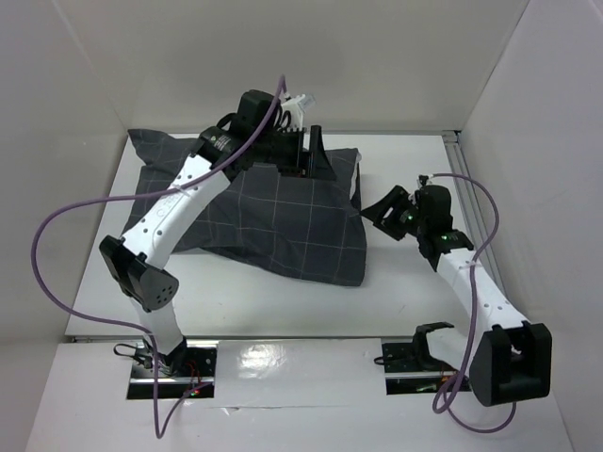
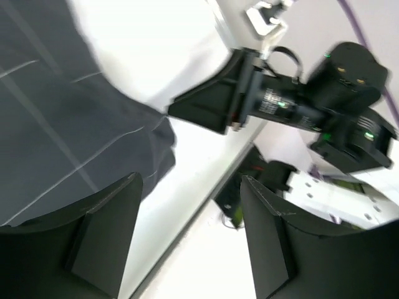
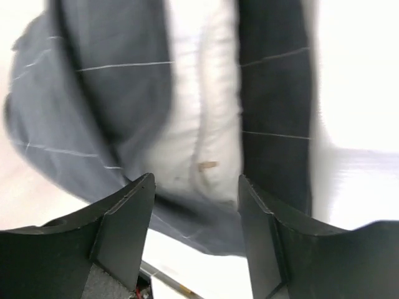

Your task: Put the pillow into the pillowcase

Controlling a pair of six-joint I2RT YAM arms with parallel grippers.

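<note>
The pillow (image 3: 199, 124) sat almost all the way inside the pillowcase (image 1: 273, 221), which lay flat on the white table (image 1: 283, 311) in the middle of the top view. Only a strip of white showed, most clearly in the right wrist view, peeking out between two dark flaps of cloth. I think that strip was left bare because the open mouth of the pillowcase had not been pulled shut over it yet. The mouth pointed to about 3 o'clock, and the long side of the stuffed pillowcase ran from about 9 o'clock to about 3 o'clock, tipped a little. The right gripper (image 1: 394, 212) waited just beside that mouth at 3 o'clock, with its fingers spread wide and nothing in them, likely so it could tuck in the last bit. The left gripper (image 1: 303, 151) hung over the far edge at 12 o'clock. Its fingers were spread too and held nothing. It may have been there to hold the cloth down, but it was not pinching any.
</note>
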